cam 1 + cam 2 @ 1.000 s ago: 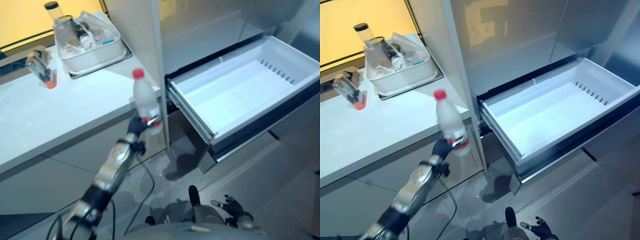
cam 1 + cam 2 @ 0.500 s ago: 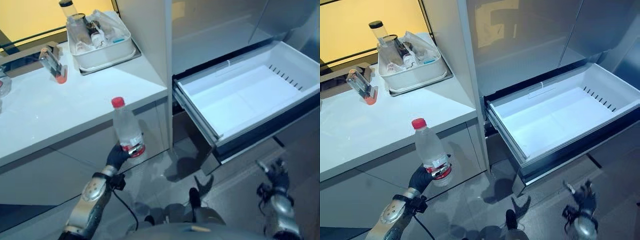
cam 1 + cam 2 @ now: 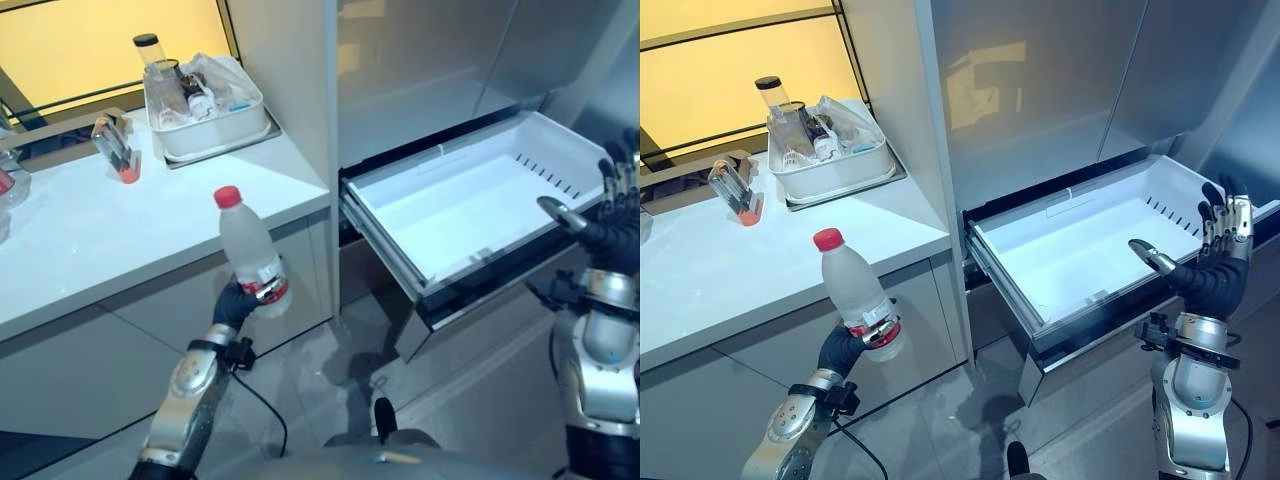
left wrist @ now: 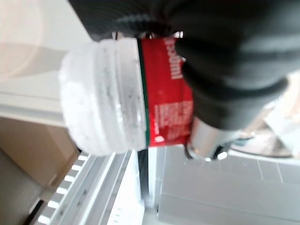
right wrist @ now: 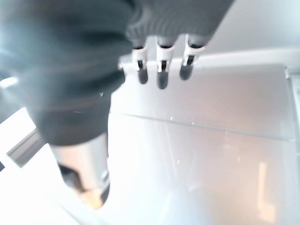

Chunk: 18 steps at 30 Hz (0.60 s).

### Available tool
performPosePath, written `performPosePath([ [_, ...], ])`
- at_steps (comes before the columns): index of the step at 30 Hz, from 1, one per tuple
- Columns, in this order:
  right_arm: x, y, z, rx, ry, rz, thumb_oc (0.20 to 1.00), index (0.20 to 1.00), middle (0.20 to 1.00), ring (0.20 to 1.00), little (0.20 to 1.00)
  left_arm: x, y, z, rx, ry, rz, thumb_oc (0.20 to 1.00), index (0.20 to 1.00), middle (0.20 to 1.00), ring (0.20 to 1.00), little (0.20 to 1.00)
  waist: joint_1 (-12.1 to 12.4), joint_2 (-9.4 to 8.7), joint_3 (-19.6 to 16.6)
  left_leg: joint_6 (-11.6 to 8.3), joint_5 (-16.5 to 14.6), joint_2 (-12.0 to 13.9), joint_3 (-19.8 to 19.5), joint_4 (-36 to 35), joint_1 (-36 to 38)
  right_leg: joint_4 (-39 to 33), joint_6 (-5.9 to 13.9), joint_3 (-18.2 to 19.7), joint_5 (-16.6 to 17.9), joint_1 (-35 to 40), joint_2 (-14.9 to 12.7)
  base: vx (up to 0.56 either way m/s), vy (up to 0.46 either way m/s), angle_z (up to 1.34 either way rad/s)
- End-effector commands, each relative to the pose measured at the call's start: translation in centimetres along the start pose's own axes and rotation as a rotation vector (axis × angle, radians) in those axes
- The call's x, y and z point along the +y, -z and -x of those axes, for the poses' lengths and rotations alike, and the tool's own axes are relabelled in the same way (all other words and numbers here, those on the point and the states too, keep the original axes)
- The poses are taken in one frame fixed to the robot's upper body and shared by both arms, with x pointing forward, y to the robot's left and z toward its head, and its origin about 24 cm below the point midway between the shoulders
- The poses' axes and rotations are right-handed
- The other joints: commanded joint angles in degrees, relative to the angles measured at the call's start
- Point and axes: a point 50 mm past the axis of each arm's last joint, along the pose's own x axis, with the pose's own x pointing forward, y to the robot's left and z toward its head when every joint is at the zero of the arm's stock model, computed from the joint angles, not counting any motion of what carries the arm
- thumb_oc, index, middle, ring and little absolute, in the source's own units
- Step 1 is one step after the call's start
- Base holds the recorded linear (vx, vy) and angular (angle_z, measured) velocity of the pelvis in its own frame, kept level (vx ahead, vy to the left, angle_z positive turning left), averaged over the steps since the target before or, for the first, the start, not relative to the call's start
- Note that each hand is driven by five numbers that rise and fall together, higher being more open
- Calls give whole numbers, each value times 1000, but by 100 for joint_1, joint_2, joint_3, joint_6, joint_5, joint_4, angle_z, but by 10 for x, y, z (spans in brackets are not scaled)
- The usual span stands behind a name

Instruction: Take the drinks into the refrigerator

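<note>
Left hand point(image 3: 840, 349) is clenched low around the water bottle point(image 3: 854, 298); tipping could be caused before the open drawer point(image 3: 1080, 250) is reached.

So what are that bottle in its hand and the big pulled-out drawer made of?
The bottle looks like clear thin plastic: see-through ribbed body, red cap, glossy red label. The drawer seems to be white moulded plastic, smooth and slightly glossy, with slots along one wall; its dark front could be plastic or metal.
</note>
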Motion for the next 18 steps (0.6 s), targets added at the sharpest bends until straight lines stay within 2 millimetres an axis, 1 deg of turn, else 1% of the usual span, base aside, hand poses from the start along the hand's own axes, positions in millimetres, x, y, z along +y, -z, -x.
performPosePath([
  [1, 19, -28, -14, -172, -179, -58, 1000, 1000, 1000, 1000, 1000, 2, -49, -21, -242, 40, -120, 200, 200, 200, 200, 200, 145, -191, -173, 436, -23, -249, -254, 76, -321, 850, 104, -81, -880, 164, 91, 0, 0, 0],
  [3, 19, -28, -15, -173, -181, -59, 1000, 1000, 1000, 1000, 1000, 2, -49, -21, -243, 39, -120, 200, 200, 200, 200, 200, 136, -191, -171, 435, -23, -250, -257, 76, -321, 851, 104, -83, -882, 165, 90, 0, 0, 0],
  [4, 29, -29, -20, -180, -274, -64, 1000, 1000, 1000, 1000, 1000, 1, -51, -22, -246, 60, -147, 200, 200, 200, 200, 200, 181, -213, -206, 425, -18, -247, -269, 75, -303, 833, 105, -120, -887, 198, 81, 0, 0, 0],
  [5, 37, -24, -24, -160, -337, -91, 1000, 1000, 1000, 1000, 1000, -1, -51, -24, -244, 76, -163, 200, 200, 200, 200, 200, 223, -230, -226, 417, -11, -244, -284, 83, -301, 824, 109, -143, -890, 215, 74, 0, 0, 0],
  [6, 50, -17, -32, -123, -441, -86, 1000, 1000, 1000, 1000, 1000, -5, -52, -28, -244, 105, -181, 200, 200, 200, 200, 200, 303, -261, -281, 407, -13, -245, -312, 81, -275, 826, 105, -175, -902, 253, 65, 0, 0, 0],
  [7, 50, -17, -33, -125, -442, -87, 1000, 1000, 1000, 1000, 1000, -5, -52, -28, -245, 103, -181, 200, 200, 200, 200, 200, 294, -255, -274, 407, -14, -245, -313, 81, -274, 826, 105, -176, -903, 254, 65, 0, 0, 0],
  [8, 60, -5, -35, -67, -490, -145, 1000, 1000, 1000, 1000, 1000, -10, -48, -30, -233, 126, -184, 200, 200, 200, 200, 200, 340, -280, -294, 401, -10, -248, -325, 85, -271, 821, 104, -201, -898, 275, 53, 37, -18, 6],
  [9, 73, 1, -42, -25, -621, -115, 1000, 1000, 1000, 1000, 1000, -16, -43, -32, -208, 156, -189, 200, 200, 200, 200, 200, 409, -306, -338, 390, -60, -241, -354, 70, -224, 807, 101, -237, -955, 347, 53, -1, -25, 7],
  [10, 74, 1, -43, -28, -623, -115, 1000, 1000, 1000, 1000, 1000, -15, -44, -33, -211, 154, -187, 200, 200, 200, 200, 200, 398, -307, -318, 386, -8, -248, -348, 86, -259, 807, 93, -234, -900, 319, 46, 36, -17, 13],
  [11, 80, 10, -44, 24, -658, -124, 1000, 1000, 1000, 1000, 1000, -21, -38, -34, -188, 181, -191, 200, 200, 200, 200, 200, 447, -314, -347, 380, -58, -239, -365, 74, -220, 794, 96, -261, -956, 373, 47, -38, -24, 20],
  [12, 88, 20, -47, 64, -690, -124, 1000, 1000, 1000, 1000, 1000, -24, -35, -35, -178, 195, -193, 200, 200, 200, 200, 200, 474, -329, -341, 368, 0, -248, -369, 91, -261, 780, 87, -274, -895, 360, 37, 34, -23, 19],
  [13, 103, 32, -50, 128, -797, -101, 1000, 1000, 1000, 1000, 1000, -33, -24, -36, -134, 234, -183, 200, 200, 200, 200, 200, 539, -333, -364, 352, -43, -231, -402, 76, -219, 754, 88, -307, -955, 423, 43, 1, -23, 15],
  [14, 104, 32, -51, 127, -798, -101, 1000, 1000, 1000, 1000, 1000, -33, -24, -36, -136, 233, -182, 200, 200, 200, 200, 200, 531, -328, -359, 351, -43, -231, -403, 76, -219, 752, 88, -308, -955, 425, 43, 30, -15, 5],
  [15, 117, 43, -53, 171, -849, -73, 1000, 1000, 1000, 1000, 1000, -40, -19, -38, -121, 268, -205, 200, 200, 200, 200, 200, 589, -330, -370, 345, -34, -224, -423, 78, -228, 746, 82, -339, -946, 434, 38, -6, -9, 7],
  [16, 118, 43, -54, 168, -850, -74, 1000, 1000, 1000, 1000, 1000, -40, -20, -38, -123, 265, -204, 200, 200, 200, 200, 200, 574, -325, -362, 345, -34, -224, -425, 79, -228, 746, 82, -341, -946, 435, 38, -9, -11, 9],
  [18, 138, 52, -56, 210, -884, -92, 1000, 1000, 1000, 1000, 1000, -46, -15, -40, -112, 288, -234, 200, 200, 200, 200, 200, 644, -308, -370, 340, -23, -218, -464, 80, -241, 747, 68, -360, -951, 444, 33, -6, -4, 12],
])
